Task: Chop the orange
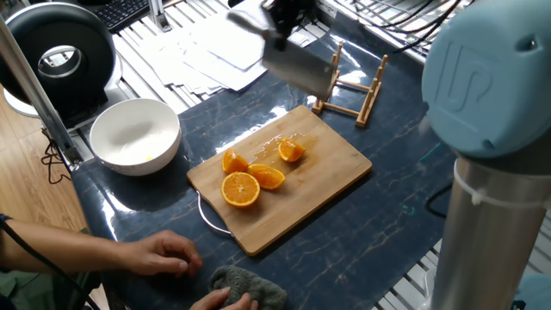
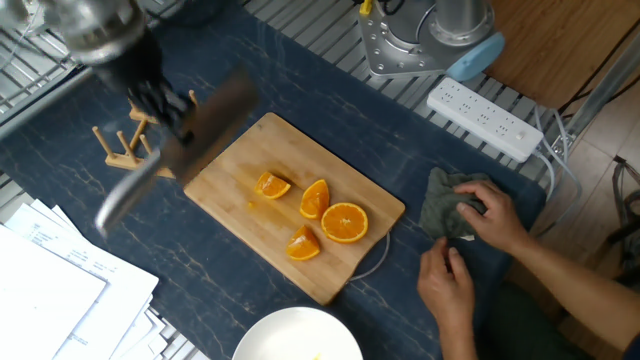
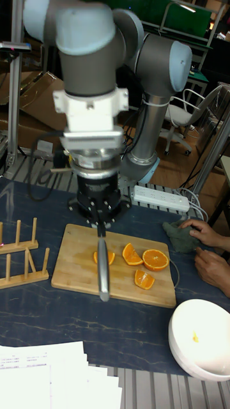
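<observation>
Bamboo cutting board (image 1: 327, 185) mid-frame in one fixed view: you see the orange (image 1: 291, 151) wedge near its centre, below the knife (image 1: 297, 67) at upper centre. In the other fixed view, your claw (image 2: 160, 105), clamped on the knife, sits upper left of the wedge. The tall fixed view shows the blade hanging over the board's left half.

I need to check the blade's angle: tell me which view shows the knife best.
One fixed view: the knife shows its broad flat blade side-on, tilted above the cutting board. The other fixed view shows it motion-blurred, under the gripper. The tall fixed view shows it edge-on, handle toward the camera, hiding part of one orange piece.
</observation>
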`<state>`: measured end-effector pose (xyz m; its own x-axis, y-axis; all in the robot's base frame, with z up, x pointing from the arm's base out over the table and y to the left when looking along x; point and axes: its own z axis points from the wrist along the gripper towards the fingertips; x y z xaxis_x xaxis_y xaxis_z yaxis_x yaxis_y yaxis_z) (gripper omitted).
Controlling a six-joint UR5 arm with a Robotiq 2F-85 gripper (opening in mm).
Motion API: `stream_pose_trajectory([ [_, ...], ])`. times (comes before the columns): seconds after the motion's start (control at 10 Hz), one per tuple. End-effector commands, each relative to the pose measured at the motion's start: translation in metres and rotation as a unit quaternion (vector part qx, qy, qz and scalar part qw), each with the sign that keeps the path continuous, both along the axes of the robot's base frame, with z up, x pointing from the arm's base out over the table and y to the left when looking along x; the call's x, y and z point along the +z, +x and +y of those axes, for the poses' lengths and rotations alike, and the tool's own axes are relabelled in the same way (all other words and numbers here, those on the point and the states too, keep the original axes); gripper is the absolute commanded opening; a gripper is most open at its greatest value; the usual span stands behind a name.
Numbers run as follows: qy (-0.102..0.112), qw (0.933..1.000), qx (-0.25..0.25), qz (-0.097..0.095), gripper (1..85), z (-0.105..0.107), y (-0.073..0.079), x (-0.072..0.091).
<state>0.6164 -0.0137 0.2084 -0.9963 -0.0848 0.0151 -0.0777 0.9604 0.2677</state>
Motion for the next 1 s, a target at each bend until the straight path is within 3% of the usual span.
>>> stream_pose_trajectory([
  [0.0,-0.017,0.9985,0.031,-0.043,1.0,0.017,0.027,-0.025],
  [0.2,-0.035,0.9984,0.013,-0.043,1.0,0.012,0.029,-0.041],
  [0.3,-0.027,0.9989,-0.001,-0.038,1.0,0.020,0.028,-0.050],
  [0.4,-0.046,0.9983,0.014,-0.032,1.0,0.011,0.026,-0.058],
  [0.5,-0.089,0.9948,0.042,-0.026,1.0,-0.016,0.024,-0.063],
  [0.7,-0.105,0.9937,0.039,0.002,1.0,-0.043,0.017,-0.055],
  [0.8,-0.103,0.9937,0.044,0.002,1.0,-0.055,0.018,-0.048],
  [0.9,-0.097,0.9946,0.036,0.004,1.0,-0.053,0.017,-0.046],
])
